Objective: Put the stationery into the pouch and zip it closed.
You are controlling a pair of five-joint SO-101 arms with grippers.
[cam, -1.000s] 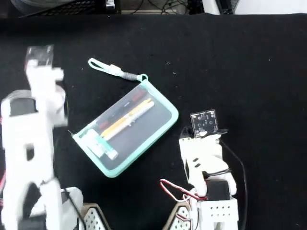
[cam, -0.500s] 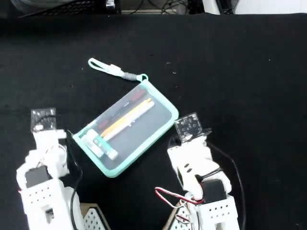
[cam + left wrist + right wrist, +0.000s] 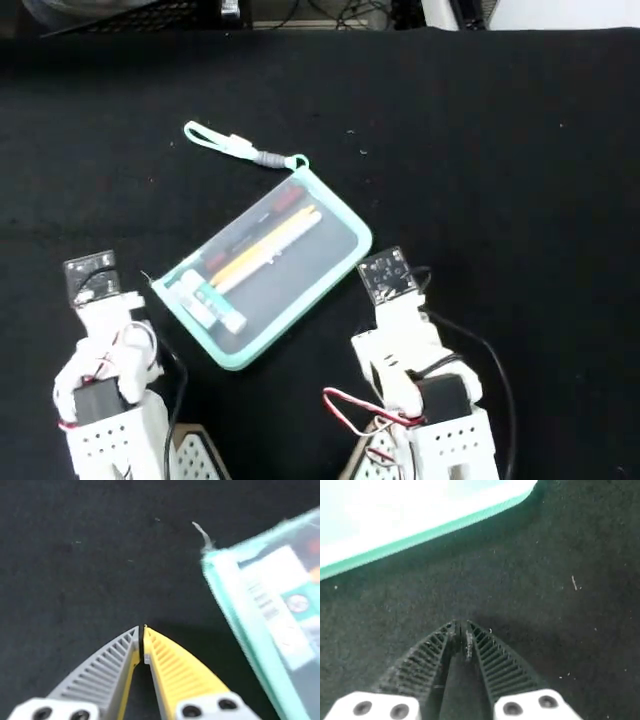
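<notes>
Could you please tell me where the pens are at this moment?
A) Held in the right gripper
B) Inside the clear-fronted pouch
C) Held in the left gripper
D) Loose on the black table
B: the high view shows the pens lying behind the clear face of the teal-edged pouch, while the left gripper and right gripper are both shut on nothing.

Bright even light, glare on pouch [image 3: 395, 510]

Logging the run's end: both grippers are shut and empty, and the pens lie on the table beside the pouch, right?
Not quite: the high view shows the pens inside the pouch, behind its clear front. The left gripper and right gripper are shut and empty.
</notes>
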